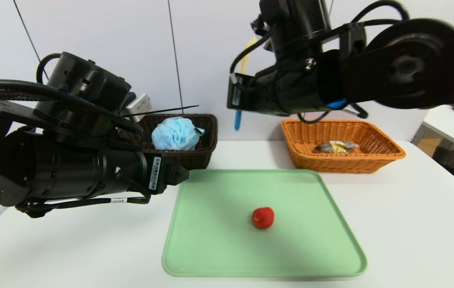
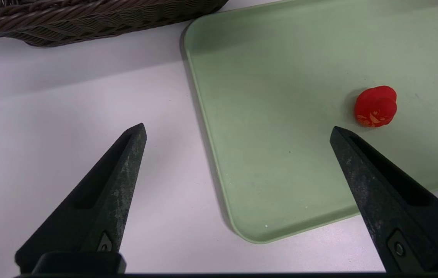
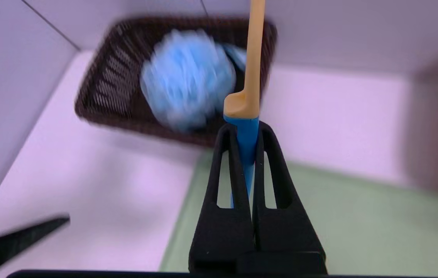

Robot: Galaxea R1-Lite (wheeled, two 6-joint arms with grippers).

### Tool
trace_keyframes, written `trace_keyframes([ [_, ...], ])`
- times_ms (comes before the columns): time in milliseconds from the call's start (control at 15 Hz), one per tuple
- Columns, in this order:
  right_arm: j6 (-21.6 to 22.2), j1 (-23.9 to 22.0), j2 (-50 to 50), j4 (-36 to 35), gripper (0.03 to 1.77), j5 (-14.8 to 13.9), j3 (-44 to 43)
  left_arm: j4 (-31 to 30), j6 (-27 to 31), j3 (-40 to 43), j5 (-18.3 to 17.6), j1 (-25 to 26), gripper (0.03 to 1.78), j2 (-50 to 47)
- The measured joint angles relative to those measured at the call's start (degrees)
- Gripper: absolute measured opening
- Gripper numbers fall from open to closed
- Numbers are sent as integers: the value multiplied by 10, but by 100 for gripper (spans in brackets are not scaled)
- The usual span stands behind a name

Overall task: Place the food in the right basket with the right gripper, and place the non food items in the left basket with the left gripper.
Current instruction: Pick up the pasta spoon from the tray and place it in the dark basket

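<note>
My right gripper's jaws (image 3: pixel 246 133) pinch the blue-and-cream plastic knife (image 3: pixel 246 112), high beyond the green tray's (image 1: pixel 251 256) far edge; I should lower it gently into the dark-brown woven basket (image 1: pixel 211 138), left jaws wide

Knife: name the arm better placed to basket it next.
Probably the right: its gripper already grips the knife, with the dark basket beyond, while the open left gripper is empty.
</note>
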Motion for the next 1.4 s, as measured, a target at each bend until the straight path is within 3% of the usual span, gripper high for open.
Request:
trace_keyframes([
  [133, -78, -1, 40, -137, 7, -3, 0, 0, -1, 1, 0, 0, 169, 2],
  [200, -96, -1, 56, -183, 7, -1, -1, 0, -1, 2, 1, 0, 169, 4],
  [467, -100, -1, 121, -330, 7, 11, -1, 1, 8, -8, 30, 0, 169, 15],
  [667, -100, -2, 169, -415, 7, 12, -1, 0, 8, -15, 32, 0, 169, 26],
  [867, -100, -1, 199, -434, 7, 15, -2, -3, 7, -17, 32, -1, 169, 35],
  [1133, -101, -1, 216, -430, 70, 19, 0, -4, 6, -18, 32, -1, 169, 43],
  [1400, -102, -3, 222, -435, 110, 17, 0, -3, 7, -18, 32, -1, 169, 43],
])
